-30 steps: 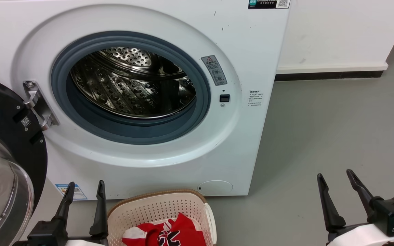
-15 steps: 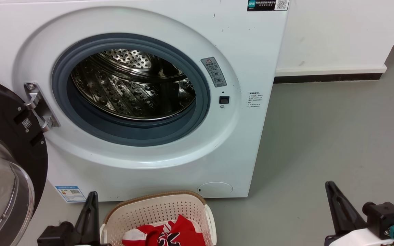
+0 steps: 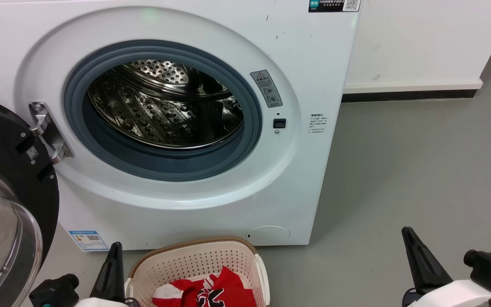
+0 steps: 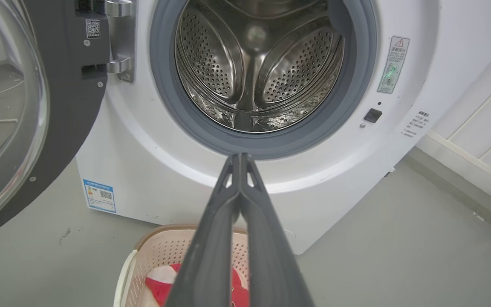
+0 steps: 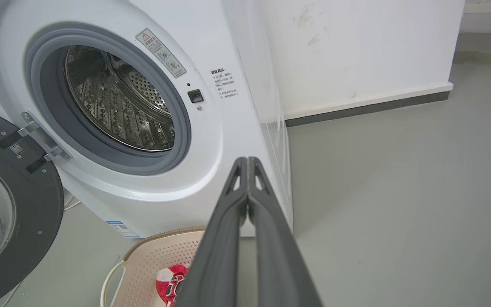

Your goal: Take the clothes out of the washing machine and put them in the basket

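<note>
Grey floor point(image 3: 399, 170) runs under the white washing machine point(image 3: 305, 179), whose door point(image 3: 11, 170) hangs open on my left, its drum point(image 3: 164, 106) showing perforated steel. Just in front sits the basket point(image 3: 194, 259) with the red clothes point(image 3: 228, 290) lying inside. My left gripper point(image 4: 239, 156) and right gripper point(image 5: 247, 158) both have their fingers pressed together, pinching nothing.

Clothes point(image 3: 224, 290) lie in the basket point(image 3: 194, 259) before the washing machine point(image 3: 186, 219).

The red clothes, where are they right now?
The clothes lie inside the basket at the head view's bottom centre, directly before the washing machine.
</note>
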Available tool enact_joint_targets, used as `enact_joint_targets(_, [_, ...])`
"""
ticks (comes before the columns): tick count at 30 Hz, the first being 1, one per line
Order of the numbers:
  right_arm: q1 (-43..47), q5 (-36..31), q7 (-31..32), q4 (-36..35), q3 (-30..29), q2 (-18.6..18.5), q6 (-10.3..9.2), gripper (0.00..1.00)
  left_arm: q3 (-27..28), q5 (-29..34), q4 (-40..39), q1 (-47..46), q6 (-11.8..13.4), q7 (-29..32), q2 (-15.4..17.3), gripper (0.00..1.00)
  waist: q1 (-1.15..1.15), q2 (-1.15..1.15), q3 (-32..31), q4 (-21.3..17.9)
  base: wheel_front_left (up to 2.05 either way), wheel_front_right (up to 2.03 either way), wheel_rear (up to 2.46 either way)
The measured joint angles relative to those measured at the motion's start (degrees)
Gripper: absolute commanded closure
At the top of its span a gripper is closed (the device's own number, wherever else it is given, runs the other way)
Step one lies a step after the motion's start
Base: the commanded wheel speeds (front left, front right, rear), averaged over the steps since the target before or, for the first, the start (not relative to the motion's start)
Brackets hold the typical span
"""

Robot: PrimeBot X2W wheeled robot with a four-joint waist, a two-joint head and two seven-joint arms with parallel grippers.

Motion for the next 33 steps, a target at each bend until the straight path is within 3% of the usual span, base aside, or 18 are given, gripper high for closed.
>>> enact_joint_targets(33, [-6.12, 31.47, -0.56, 8.46, -0.73, -1.14, -0.01, 1.00, 2.30, -27.65, 6.01, -6.26, -3.45, 4.32, -1.38, 1.00, 0.00, 0.00, 0.72, 0.24, 0.00, 0.00, 0.00])
